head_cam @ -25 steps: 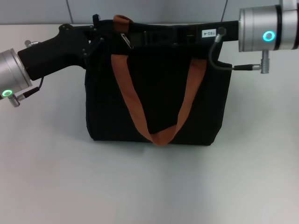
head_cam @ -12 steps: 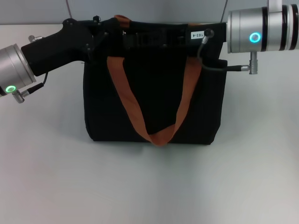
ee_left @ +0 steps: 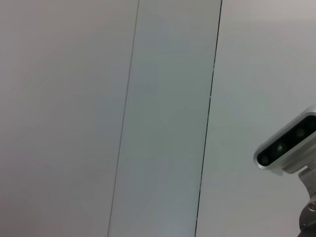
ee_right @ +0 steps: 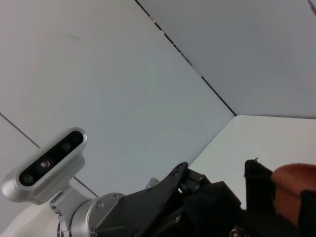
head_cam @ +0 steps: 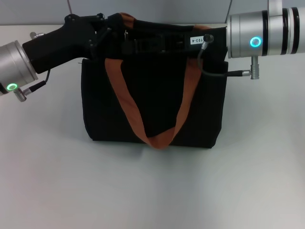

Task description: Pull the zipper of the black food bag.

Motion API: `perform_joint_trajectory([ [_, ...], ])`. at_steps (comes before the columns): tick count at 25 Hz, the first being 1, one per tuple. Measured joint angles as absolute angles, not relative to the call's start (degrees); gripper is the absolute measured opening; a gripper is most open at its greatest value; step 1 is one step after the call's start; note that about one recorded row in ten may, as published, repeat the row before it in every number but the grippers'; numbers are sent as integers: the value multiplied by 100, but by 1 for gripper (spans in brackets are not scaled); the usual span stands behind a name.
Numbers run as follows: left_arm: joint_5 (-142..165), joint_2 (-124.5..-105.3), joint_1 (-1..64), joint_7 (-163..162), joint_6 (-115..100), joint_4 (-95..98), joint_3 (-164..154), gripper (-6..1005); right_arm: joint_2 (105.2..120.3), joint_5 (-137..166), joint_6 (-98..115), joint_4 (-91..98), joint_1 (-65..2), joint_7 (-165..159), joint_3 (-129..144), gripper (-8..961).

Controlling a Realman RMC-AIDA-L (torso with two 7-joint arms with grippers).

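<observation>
The black food bag (head_cam: 157, 100) stands upright in the middle of the white table, and its orange-brown strap (head_cam: 125, 102) hangs down the front. My left gripper (head_cam: 110, 29) comes in from the left and sits at the bag's upper left corner. My right gripper (head_cam: 136, 40) reaches from the right along the bag's top edge, close to the left gripper. The zipper pull does not show clearly; it is hidden among the black gripper parts. The right wrist view shows the left gripper's body (ee_right: 163, 207), a corner of the bag (ee_right: 259, 180) and the strap (ee_right: 294, 190).
The white table (head_cam: 143, 191) spreads in front of the bag and to both sides. A grey panelled wall (ee_left: 163, 118) stands behind. The right arm's wrist camera (ee_left: 286, 147) shows in the left wrist view.
My right arm has moved left along the bag's top edge. My left arm has risen slightly and moved right. The bag's top has shifted a little to the left.
</observation>
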State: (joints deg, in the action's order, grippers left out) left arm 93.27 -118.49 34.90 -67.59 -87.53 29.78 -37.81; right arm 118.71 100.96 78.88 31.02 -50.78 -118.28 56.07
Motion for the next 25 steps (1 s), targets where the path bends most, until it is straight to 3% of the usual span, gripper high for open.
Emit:
perform_joint_trajectory([
  [25, 9308, -11838, 3501, -6841, -8771, 2991, -3756, 18, 11892, 10082, 7871, 3135, -4972, -11741, 5632, 338],
])
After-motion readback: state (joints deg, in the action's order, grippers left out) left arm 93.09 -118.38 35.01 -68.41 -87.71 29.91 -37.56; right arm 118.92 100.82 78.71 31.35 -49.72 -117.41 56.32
